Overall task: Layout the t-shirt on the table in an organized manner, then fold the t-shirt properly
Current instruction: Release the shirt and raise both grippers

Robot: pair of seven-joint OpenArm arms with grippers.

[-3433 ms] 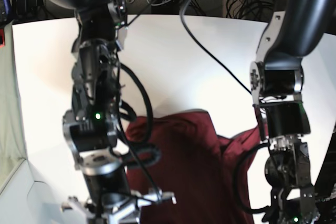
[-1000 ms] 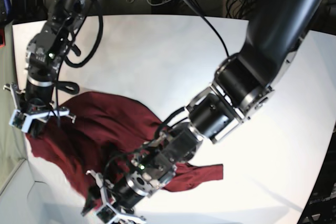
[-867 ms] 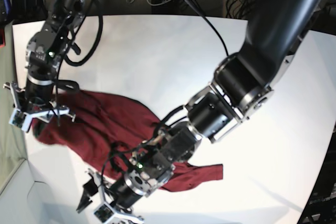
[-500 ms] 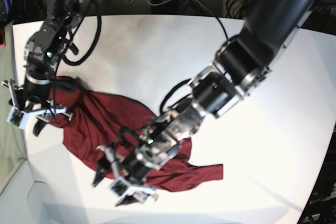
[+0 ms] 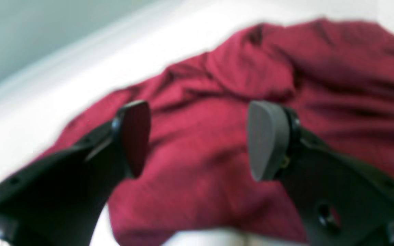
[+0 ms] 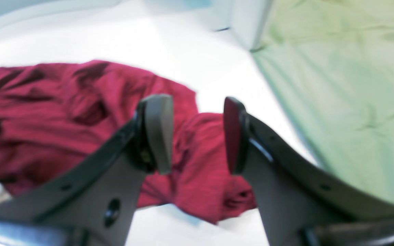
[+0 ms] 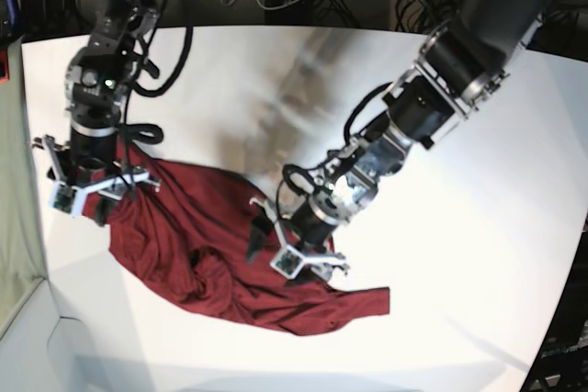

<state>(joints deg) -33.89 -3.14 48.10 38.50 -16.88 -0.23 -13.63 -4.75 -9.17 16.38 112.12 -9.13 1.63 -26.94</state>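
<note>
A dark red t-shirt lies crumpled on the white table, bunched toward the near left corner, its cloth creased into deep folds and one flat flap reaching out along the near edge toward the middle. Both arms of the robot hang over it. The left gripper, on the long black arm that comes in from the far right, hovers over the shirt's right-hand part; in its wrist view the two dark fingers stand wide apart with nothing but red cloth seen below between them, so the jaws are released and grasp nothing. The right gripper, at the end of the arm by the table's left edge, sits at the shirt's upper left end; its wrist view shows the grey pads parted with a clear gap and the cloth lying beneath them, not pinched, so it too is let go. That same view takes in a pale green sheet beyond the left edge of the table. Both wrist pictures are blurred, and whether either gripper touches the fabric cannot be told. The far half of the table shows only white surface and a soft smear of shadow
</note>
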